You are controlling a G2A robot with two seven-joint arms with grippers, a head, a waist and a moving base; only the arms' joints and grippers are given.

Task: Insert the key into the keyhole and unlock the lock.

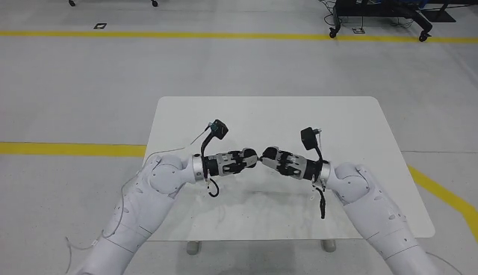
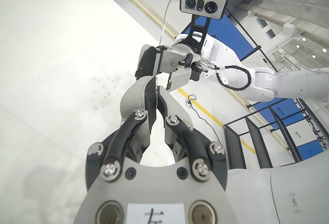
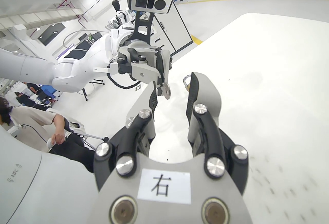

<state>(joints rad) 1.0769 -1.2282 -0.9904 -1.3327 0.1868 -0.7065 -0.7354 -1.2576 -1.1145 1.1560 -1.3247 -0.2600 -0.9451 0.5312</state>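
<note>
1. The key [image 3: 166, 91] is small and silver with a round head. It's up in the air over the table, pinched at the very tips of the left gripper [image 2: 156, 87], and the head pokes out past the fingers.
2. The left gripper's fingers are clamped tight on it, pads pressed together with just the thin metal between them.
3. The lock [image 3: 187, 84] is a little brass padlock with a silver shackle pointing up. It shows just beside the inner pad of one finger of the right gripper [image 3: 174, 85]. That finger hides part of it, as it lies on the table behind.
4. The right gripper is partly open with nothing squeezed between its fingers. The key hangs near its other finger, apart from the lock.
5. From above, the two grippers meet nearly tip to tip over the middle of the white table [image 1: 336, 125].
6. The tabletop has a patch of small dark scuff marks.
</note>
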